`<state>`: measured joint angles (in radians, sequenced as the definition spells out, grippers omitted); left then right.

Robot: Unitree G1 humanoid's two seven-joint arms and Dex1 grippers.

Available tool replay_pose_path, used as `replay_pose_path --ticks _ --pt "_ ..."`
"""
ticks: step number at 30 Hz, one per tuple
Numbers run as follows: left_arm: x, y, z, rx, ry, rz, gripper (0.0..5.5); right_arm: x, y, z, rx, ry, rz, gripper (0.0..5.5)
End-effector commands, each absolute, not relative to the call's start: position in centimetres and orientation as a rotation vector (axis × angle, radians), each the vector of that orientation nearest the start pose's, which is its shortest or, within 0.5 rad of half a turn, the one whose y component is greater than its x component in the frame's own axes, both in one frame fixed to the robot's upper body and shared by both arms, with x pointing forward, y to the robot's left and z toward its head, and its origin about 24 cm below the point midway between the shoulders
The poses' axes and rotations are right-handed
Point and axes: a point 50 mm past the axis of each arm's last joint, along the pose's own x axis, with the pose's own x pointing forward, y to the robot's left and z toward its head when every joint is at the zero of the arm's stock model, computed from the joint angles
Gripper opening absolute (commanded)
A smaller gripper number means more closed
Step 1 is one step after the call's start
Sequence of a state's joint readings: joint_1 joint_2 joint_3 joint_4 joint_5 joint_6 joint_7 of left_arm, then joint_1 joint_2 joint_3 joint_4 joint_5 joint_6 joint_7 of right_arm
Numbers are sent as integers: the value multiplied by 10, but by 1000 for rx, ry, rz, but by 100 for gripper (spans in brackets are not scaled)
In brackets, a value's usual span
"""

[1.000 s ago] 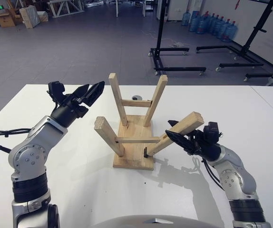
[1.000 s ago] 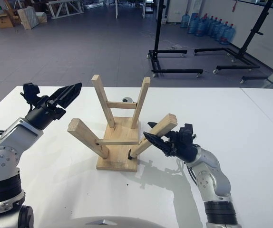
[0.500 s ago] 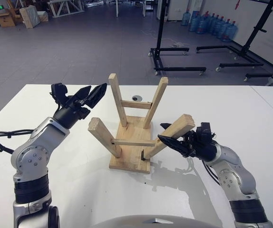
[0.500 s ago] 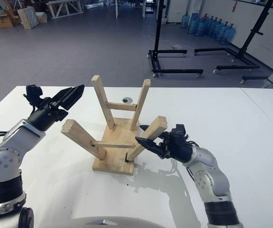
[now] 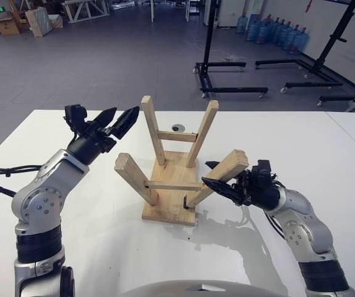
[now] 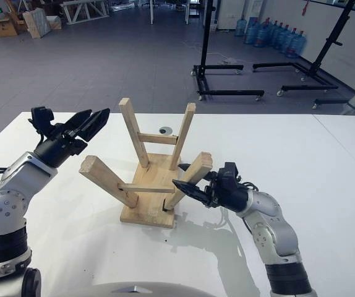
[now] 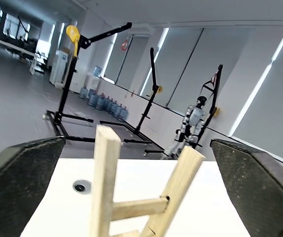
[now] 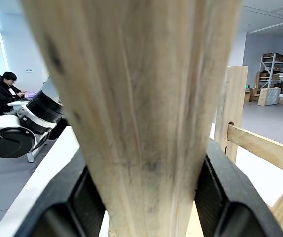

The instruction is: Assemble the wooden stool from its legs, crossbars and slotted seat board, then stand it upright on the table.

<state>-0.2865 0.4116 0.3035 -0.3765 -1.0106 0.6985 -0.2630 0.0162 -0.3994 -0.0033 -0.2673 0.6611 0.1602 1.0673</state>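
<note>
- Wooden stool (image 5: 170,179) now sits closer to the left jaws than a second ago, slid and turned a little on the table (image 5: 301,142). Over the last half second it has barely shifted.
- Right gripper (image 5: 208,173) has travelled with it, jaws clamped on the right leg (image 5: 234,162), which fills the gap between its fingers (image 8: 72,197).
- Left gripper (image 5: 125,111) has hardly moved. Its jaws are spread wide and hold nothing, with the tips near the top of the far left leg (image 5: 153,127) but apart from it.
- Ahead of the left jaws, past the far legs, is a round hole (image 5: 177,128) in the table, with black stands (image 5: 233,90) on the floor beyond.
- Just below the right jaws, a dark slot gap shows at the gripped leg's foot.
- Pale and upside down, the stool has its seat board (image 5: 168,211) flat on the table and four legs splayed upward. Two crossbars (image 5: 168,185) each join a pair.
</note>
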Motion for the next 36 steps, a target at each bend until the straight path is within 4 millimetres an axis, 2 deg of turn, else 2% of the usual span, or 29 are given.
replay_pose_path --ticks 1,5,12,26,31,36 --pt "271 205 197 -383 -153 -540 540 216 -159 109 165 -216 1158 212" --pt "273 209 206 -349 -188 -512 540 216 -159 110 165 -239 1132 212" --pt "273 210 200 -355 -170 -515 540 212 -161 111 144 -286 1105 212" --pt "271 202 202 -310 -171 -536 540 214 -141 112 88 -313 1134 212" --pt "273 199 215 -230 -214 -516 540 218 -135 113 73 -308 1124 212" --pt "275 193 246 -93 -302 -470 540 224 -129 115 68 -308 1081 212"
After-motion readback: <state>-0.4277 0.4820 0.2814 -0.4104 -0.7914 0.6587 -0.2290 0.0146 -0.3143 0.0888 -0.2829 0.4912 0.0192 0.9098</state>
